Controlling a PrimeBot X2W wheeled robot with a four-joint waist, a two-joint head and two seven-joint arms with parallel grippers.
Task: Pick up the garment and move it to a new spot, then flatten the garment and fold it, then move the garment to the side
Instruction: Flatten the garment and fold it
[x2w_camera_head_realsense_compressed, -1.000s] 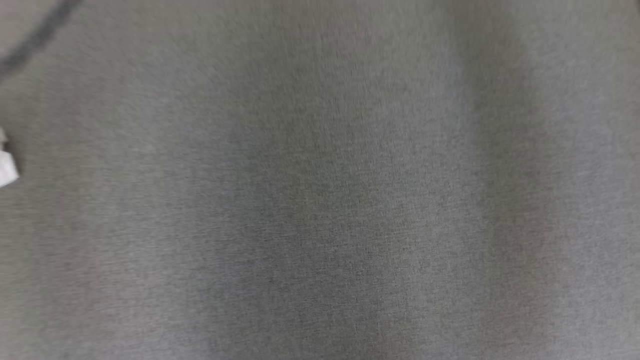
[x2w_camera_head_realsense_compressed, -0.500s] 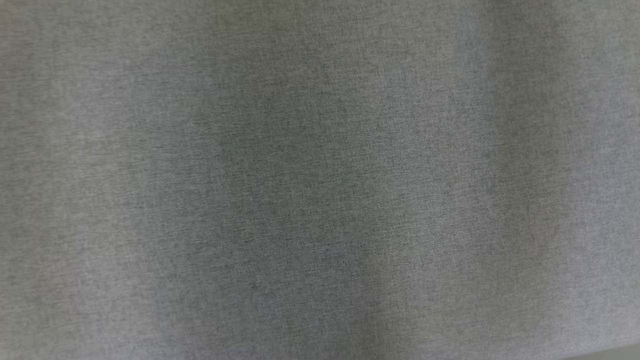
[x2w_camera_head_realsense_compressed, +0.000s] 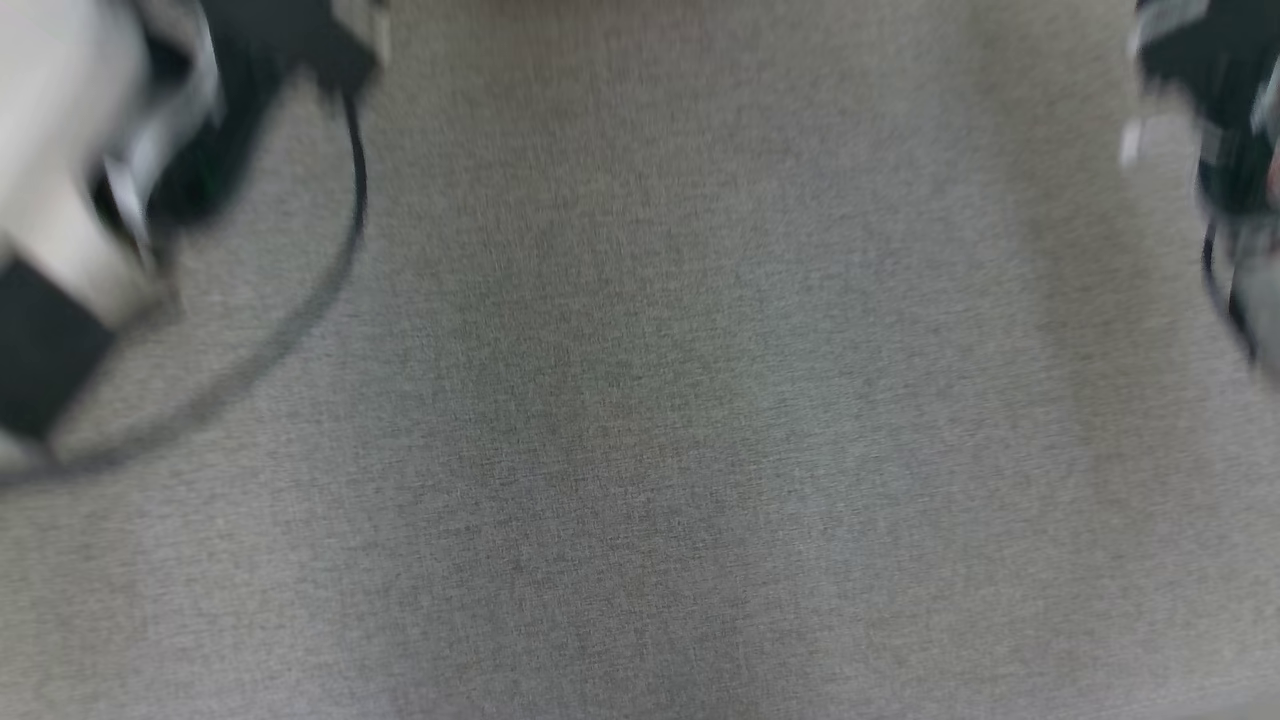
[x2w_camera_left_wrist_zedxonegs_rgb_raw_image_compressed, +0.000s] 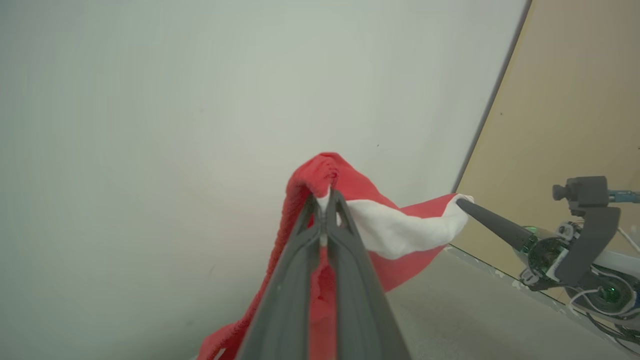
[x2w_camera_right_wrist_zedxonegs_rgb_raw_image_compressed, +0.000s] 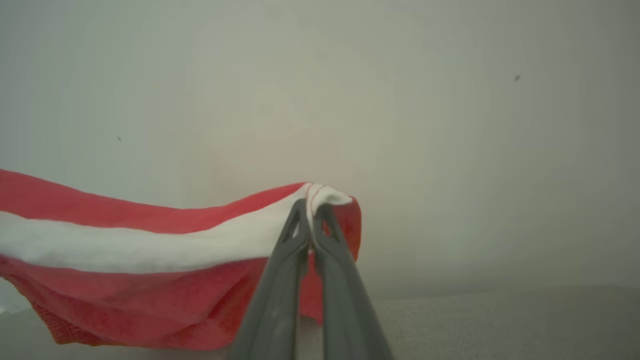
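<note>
Garment (x2w_camera_left_wrist_zedxonegs_rgb_raw_image_compressed: 395, 230), red with a white band, is held up off the grey surface (x2w_camera_right_wrist_zedxonegs_rgb_raw_image_compressed: 500, 320) and spans between my two hands. Left hand (x2w_camera_left_wrist_zedxonegs_rgb_raw_image_compressed: 325, 197) is clenched on a bunched red edge. My right hand (x2w_camera_right_wrist_zedxonegs_rgb_raw_image_compressed: 311, 207) is clenched on a white stitched corner. Behind the cloth I note a pale wall (x2w_camera_left_wrist_zedxonegs_rgb_raw_image_compressed: 175, 100). Head view is blurred; I make out grey weave and dark arm hardware at both upper corners.

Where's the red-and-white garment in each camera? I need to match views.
Head view: blurred; I can't pick it out.
Left wrist view: garment at centre, pinched by the left gripper, jaws shut, stretching right to the right gripper.
Right wrist view: lower left to centre, corner in that gripper's shut jaws.
Shared landmark: the grey surface, low in both wrist views.
</note>
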